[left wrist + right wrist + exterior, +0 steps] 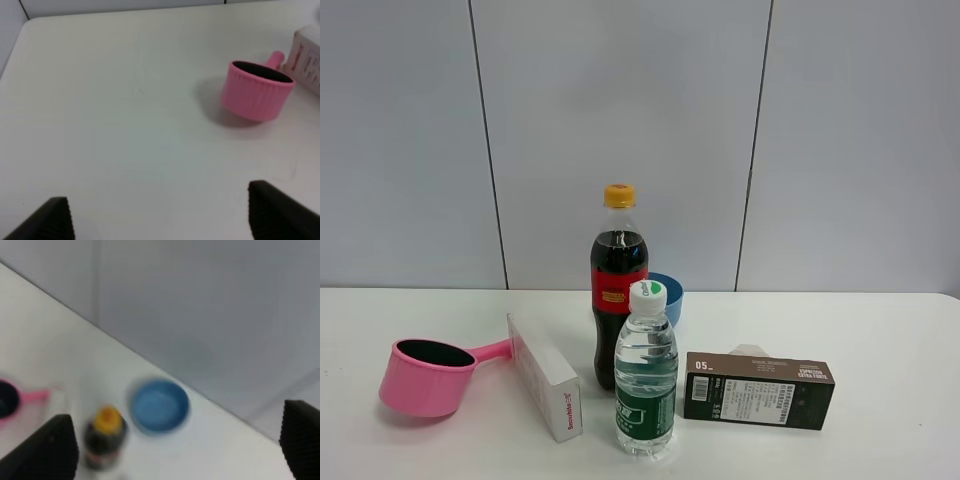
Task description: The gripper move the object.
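The pink scoop cup (425, 378) stands upright on the white table (880, 330) at the left, dark inside, with its handle pointing right toward a white box. In the left wrist view the scoop (257, 92) sits well ahead of my left gripper (160, 215), which is open and empty, its black fingertips (50, 220) wide apart above bare table. My right gripper (177, 440) is open and empty, held high above the table; its blurred view shows the scoop (10, 397) at the edge. Neither gripper shows in the exterior high view.
A white box (545, 375) lies against the scoop's handle. A cola bottle (618, 290), a water bottle (646, 375) and a dark carton (758, 389) stand mid-table. A blue bowl (668, 296) sits behind the bottles, and it also shows in the right wrist view (159, 406).
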